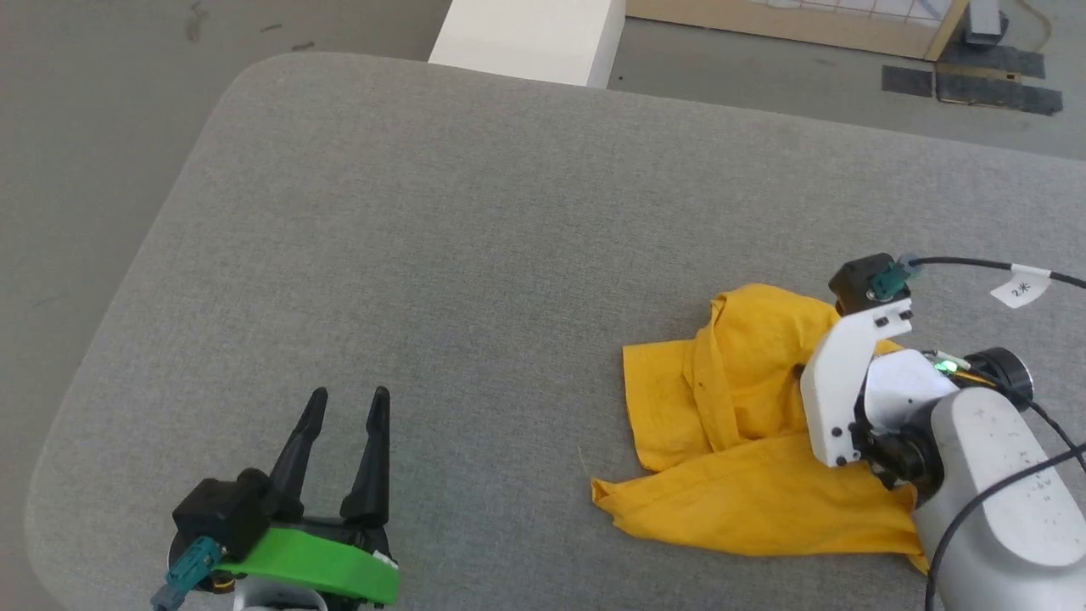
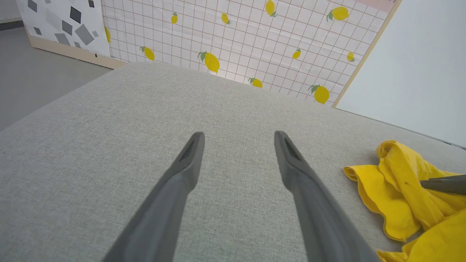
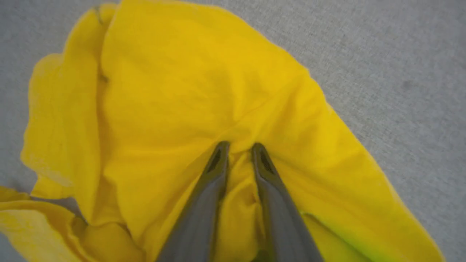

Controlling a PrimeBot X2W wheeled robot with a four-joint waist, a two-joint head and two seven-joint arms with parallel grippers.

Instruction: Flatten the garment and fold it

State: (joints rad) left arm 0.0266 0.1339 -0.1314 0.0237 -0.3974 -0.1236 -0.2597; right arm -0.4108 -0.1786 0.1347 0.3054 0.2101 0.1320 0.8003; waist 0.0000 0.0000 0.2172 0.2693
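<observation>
The garment (image 1: 730,424) is a mustard-yellow crumpled heap at the right side of the grey table (image 1: 475,238), with no print showing. My right gripper (image 3: 240,145) points down into the heap. Its fingers are drawn close together and pinch a raised fold of the yellow cloth (image 3: 182,91). In the head view the white wrist (image 1: 848,382) hides those fingers. My left gripper (image 1: 349,395) hovers open and empty over bare table at the lower left, well left of the garment. From the left wrist, its gripper (image 2: 239,134) has the garment (image 2: 397,182) at the right edge.
The table's rounded corner and left edge (image 1: 170,212) drop to the floor. A white box (image 1: 530,30) stands beyond the far edge. A black cable with a white tag (image 1: 1018,288) runs to the right wrist. A lemon-patterned panel (image 2: 255,43) stands behind the table.
</observation>
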